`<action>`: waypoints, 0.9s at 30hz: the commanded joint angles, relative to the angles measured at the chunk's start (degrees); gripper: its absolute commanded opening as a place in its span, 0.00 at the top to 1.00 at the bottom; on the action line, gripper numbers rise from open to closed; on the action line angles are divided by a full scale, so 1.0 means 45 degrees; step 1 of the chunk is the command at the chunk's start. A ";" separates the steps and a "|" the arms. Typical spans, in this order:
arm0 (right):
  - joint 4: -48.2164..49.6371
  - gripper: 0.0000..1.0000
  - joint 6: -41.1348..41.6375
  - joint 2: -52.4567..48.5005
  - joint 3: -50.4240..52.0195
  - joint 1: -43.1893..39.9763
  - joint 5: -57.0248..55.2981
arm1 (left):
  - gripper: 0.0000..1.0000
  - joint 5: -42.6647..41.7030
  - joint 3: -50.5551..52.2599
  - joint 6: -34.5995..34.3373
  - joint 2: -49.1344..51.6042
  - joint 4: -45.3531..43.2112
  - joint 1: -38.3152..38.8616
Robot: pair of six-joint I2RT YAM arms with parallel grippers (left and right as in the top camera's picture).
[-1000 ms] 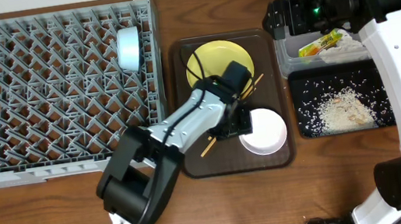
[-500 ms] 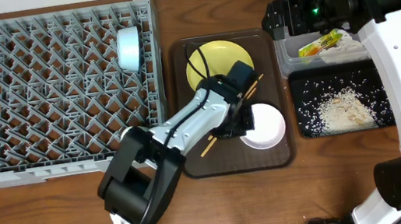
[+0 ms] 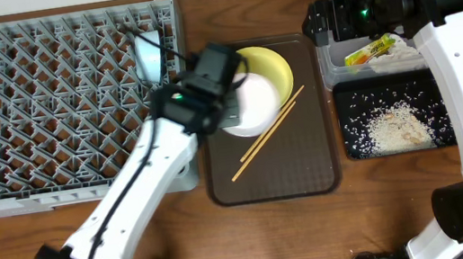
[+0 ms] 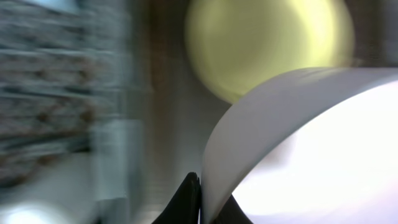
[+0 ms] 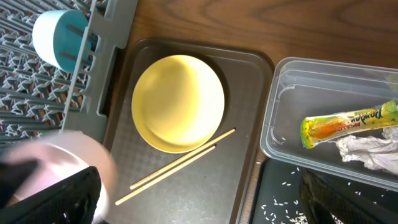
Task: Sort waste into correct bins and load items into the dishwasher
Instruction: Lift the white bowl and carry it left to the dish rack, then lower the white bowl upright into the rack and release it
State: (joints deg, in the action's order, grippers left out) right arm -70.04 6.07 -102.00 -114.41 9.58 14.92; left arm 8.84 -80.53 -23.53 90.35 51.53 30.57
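There's the yellow plate (image 5: 180,102) on the brown tray (image 5: 249,81), two chopsticks (image 5: 177,165) lying slantwise just below it, upper ends at its rim. Top left the light blue bowl (image 5: 62,40) stands in the grey rack (image 5: 106,68), a blurred white bowl (image 5: 78,162) low left; on the right the clear tub (image 5: 286,81) holds the wrapper (image 5: 348,121) and crumpled paper (image 5: 370,152), rice grains (image 5: 283,204) dotting the black tray (image 5: 267,186) beneath

My left jaws hold the white bowl near the yellow plate and grey rack, and below my right jaws are the tray and the clear tub, under even, soft light that leaves only faint shadows on the wood.
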 commanded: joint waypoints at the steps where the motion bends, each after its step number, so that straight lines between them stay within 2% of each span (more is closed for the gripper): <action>1: -0.0010 0.01 0.0019 -0.0078 -0.0039 0.0126 -0.0024 | 0.92 0.4663 -0.0102 0.0850 -0.0131 0.0899 -0.0962; 8: -0.0010 0.01 0.0019 -0.0078 -0.0039 0.0126 -0.0024 | 0.93 0.9442 0.0097 0.0855 -0.0107 0.1336 -0.2341; 12: -0.0015 0.01 0.0019 -0.0078 -0.0039 0.0121 -0.0024 | 0.93 1.2735 0.0962 0.0845 -0.0063 -0.0102 -0.2395; 17: -0.0010 0.01 0.0019 -0.0078 -0.0039 0.0126 -0.0024 | 0.93 1.5348 0.2103 0.0826 0.0359 -0.1001 -0.2268; 27: -0.0010 0.01 0.0024 -0.0078 -0.0039 0.0126 -0.0024 | 0.93 1.6116 0.2681 0.0160 0.0874 -0.2079 -0.1224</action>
State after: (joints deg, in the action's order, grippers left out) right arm -70.04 6.07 -102.00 -114.41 9.61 14.94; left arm 76.73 -68.58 -21.19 92.66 43.83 23.44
